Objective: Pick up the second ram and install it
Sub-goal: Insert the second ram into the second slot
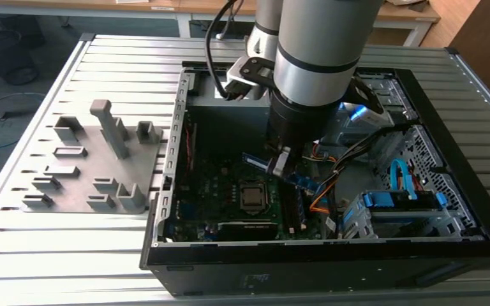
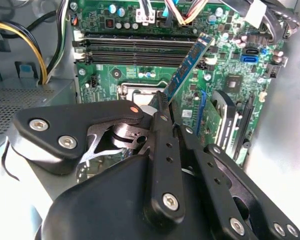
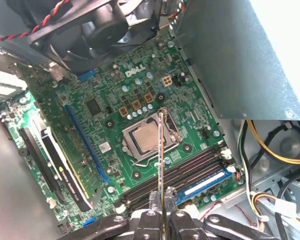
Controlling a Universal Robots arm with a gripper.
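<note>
Exterior view: a slatted metal bench point(image 1: 58, 255) carries an open computer case point(image 1: 313, 271), lying on its side with the motherboard point(image 1: 202, 204) facing up. The arm point(image 1: 321, 44) reaches down into the case. The hand point(image 1: 281, 164) is pinched onto the second ram point(image 1: 303, 180), which hangs slanted in the air above the board, just beside the processor socket point(image 1: 252, 194) and not in any slot. A grey holder plate point(image 1: 92, 191) with upright blocks lies on the bench at the exterior view's left, beside the case. Second wrist view: the black fingers point(image 2: 160, 125) are pressed together on the second ram point(image 2: 187, 67) near its middle. The stick runs tilted away from the hand point(image 2: 163, 102) across the board, its far end over the row of dark memory slots point(image 2: 135, 47) but clear of them. First wrist view: the second ram point(image 3: 161, 155) is seen edge-on as a thin line rising from the hand point(image 3: 162, 199), crossing in front of the processor socket point(image 3: 142, 137). The memory slots point(image 3: 175, 175) lie near the fingertips. One slot holds a blue stick with a pale label point(image 3: 204, 183). A black fan point(image 3: 90, 25) sits at the board's far edge.
</note>
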